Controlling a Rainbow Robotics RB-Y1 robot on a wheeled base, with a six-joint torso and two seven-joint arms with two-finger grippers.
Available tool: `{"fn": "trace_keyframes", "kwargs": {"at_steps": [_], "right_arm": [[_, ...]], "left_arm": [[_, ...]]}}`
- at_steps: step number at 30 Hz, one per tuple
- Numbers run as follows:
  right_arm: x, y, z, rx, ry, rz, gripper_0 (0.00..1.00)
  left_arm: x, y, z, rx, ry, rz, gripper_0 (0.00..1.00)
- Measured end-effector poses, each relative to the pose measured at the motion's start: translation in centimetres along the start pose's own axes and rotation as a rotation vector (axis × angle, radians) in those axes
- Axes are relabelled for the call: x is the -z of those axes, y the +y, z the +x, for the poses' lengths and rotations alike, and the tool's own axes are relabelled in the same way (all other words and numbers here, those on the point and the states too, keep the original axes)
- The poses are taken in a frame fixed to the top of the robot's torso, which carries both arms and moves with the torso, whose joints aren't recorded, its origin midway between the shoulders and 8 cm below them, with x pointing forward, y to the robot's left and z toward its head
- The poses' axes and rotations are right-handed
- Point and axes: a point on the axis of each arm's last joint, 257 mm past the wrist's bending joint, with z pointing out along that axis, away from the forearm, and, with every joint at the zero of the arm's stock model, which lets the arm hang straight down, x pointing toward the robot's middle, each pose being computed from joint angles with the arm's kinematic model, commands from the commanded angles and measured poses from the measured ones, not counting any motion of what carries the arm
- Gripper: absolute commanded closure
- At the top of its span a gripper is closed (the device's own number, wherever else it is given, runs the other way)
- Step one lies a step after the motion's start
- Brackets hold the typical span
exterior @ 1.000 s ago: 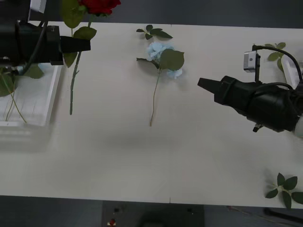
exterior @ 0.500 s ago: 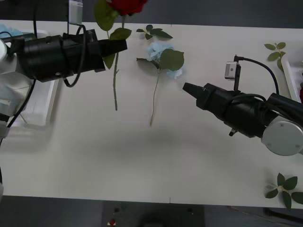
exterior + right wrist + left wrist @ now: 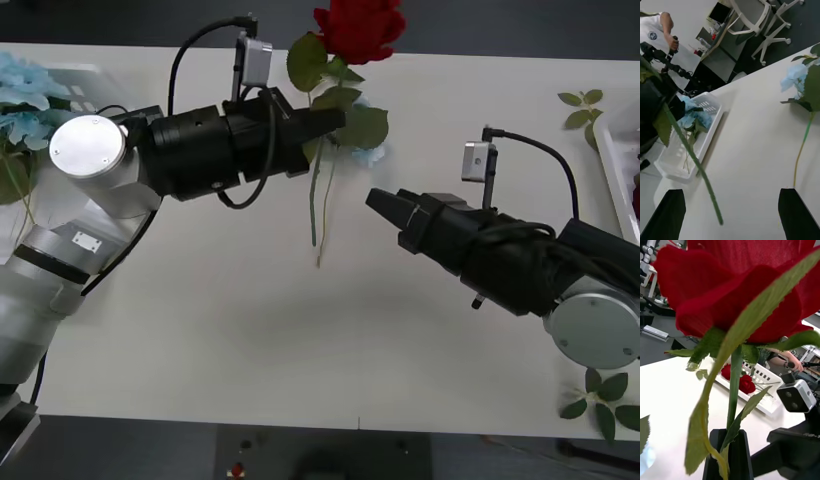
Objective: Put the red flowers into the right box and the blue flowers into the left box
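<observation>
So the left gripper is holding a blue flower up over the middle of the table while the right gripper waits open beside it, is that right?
Not quite. The left gripper holds a red rose, not a blue flower; the front view shows its red bloom above the fingers. The rest stands: it is over the middle of the table, and the right gripper waits open beside it.

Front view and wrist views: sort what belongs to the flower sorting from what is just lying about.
Job:
- red rose held by left gripper
- right gripper, open, nearby
- blue flower on table
- left box holding blue flowers
- right box holding red roses

Lying about:
- leaf sprigs
</observation>
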Motion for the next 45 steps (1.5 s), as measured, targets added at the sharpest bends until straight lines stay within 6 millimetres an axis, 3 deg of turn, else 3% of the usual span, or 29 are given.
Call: {"fn": "trace_keyframes", "kwargs": {"at_steps": [8,24,25,26,27,42,43,44,45], "right_arm": [[-1.9,2.5,1.3,-0.030,0.000,-0.052,0.27],[-7.8,0.9,3.2,0.016,0.036,-0.038,0.27],[-7.9,0.9,3.0,0.013,0.031,-0.037,0.41],[-7.9,0.9,2.8,0.012,0.026,-0.037,0.79],[-8.0,0.9,2.6,0.012,0.022,-0.037,1.00],[-8.0,1.5,2.8,0.011,0.026,-0.050,1.00],[-8.0,1.5,2.8,0.011,0.026,-0.050,1.00],[-8.0,1.5,2.8,0.011,0.026,-0.050,1.00],[-8.0,1.5,2.8,0.011,0.026,-0.050,1.00]], "left_arm": [[-1.0,-1.1,0.5,0.023,-0.006,0.014,1.00],[-1.8,-1.7,0.7,0.033,-0.015,0.012,1.00],[-1.8,-1.7,0.7,0.035,-0.016,0.013,1.00],[-1.8,-1.8,0.6,0.039,-0.019,0.015,1.00],[-1.7,-1.8,0.5,0.042,-0.022,0.016,1.00],[-1.7,-1.8,0.5,0.044,-0.024,0.017,0.99],[-1.7,-1.8,0.5,0.044,-0.024,0.017,0.90],[-1.7,-1.8,0.5,0.044,-0.024,0.017,0.64],[-1.7,-1.9,0.5,0.046,-0.025,0.018,0.28]]}}
